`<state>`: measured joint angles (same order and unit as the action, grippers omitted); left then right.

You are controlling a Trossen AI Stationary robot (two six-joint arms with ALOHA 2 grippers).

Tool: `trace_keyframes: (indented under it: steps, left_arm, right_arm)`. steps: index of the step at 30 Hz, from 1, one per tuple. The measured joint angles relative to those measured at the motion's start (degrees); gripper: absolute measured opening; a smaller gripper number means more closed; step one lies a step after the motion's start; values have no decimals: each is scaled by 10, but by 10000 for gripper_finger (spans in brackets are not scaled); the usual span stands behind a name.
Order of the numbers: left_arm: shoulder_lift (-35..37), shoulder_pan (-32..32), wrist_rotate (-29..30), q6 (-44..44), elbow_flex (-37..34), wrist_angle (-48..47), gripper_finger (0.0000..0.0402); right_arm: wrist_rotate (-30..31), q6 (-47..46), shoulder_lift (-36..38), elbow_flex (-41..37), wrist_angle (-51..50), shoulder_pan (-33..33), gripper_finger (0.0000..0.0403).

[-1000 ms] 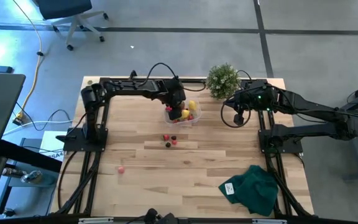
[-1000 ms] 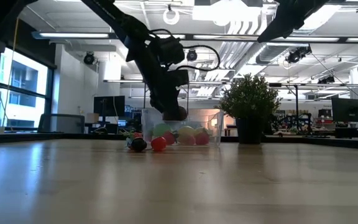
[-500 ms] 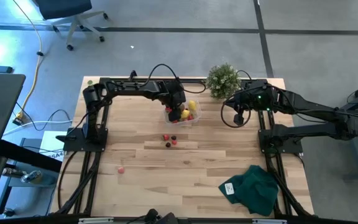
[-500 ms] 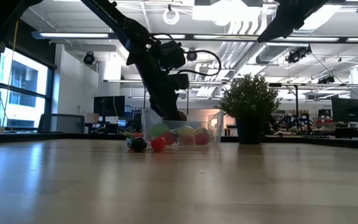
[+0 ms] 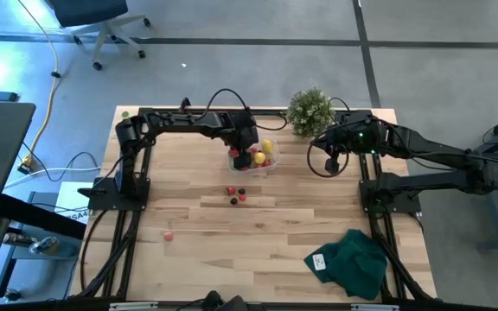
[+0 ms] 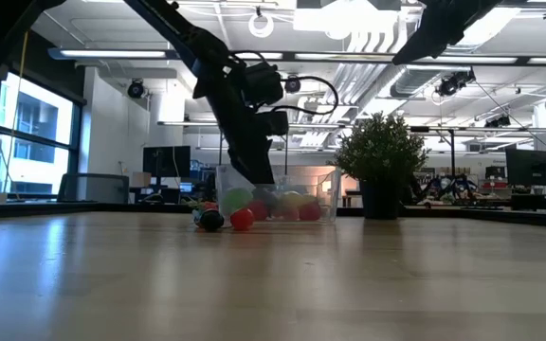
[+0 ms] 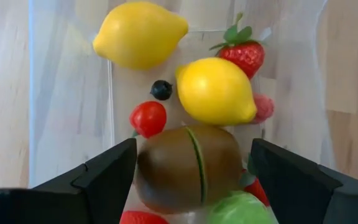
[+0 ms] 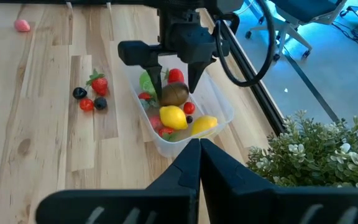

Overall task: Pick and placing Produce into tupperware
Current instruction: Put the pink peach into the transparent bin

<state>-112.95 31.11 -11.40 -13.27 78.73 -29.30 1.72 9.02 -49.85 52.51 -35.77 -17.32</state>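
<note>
The clear tupperware (image 5: 268, 166) sits on the far middle of the table. It holds two lemons (image 7: 140, 34), a strawberry (image 7: 241, 53), a small tomato (image 7: 148, 118), a green ball (image 7: 241, 211) and the brown kiwi (image 7: 188, 165). My left gripper (image 7: 191, 180) hovers open just above it. Its fingers stand on either side of the kiwi (image 8: 174, 94), which lies on the other fruit. A few red and dark berries (image 5: 236, 194) lie on the table nearer the front, and a pink one (image 5: 169, 234) sits further left. My right gripper (image 8: 199, 149) waits shut near the far right.
A bushy potted plant (image 5: 309, 111) stands at the far edge, right of the tupperware and close to the right arm. A dark green cloth (image 5: 353, 259) lies at the near right. Bare wood stretches across the near and left part of the table.
The left gripper has let go of the kiwi. A second ago the kiwi showed at its fingertips at the container's rim, and now it lies among the fruit inside. The gripper has barely moved.
</note>
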Motion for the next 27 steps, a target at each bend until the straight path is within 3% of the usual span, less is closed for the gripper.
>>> trace_keyframes:
  steps: [13,22,27]
  left_arm:
    - [0,-14,-13,-4,153,-192,307]
    - [0,-86,-15,-2,253,-324,307]
    - [0,-152,4,64,270,-349,308]
  right_arm:
    - [0,0,0,0,0,0,0]
    - [0,0,0,0,0,0,0]
    - [0,0,0,0,0,0,0]
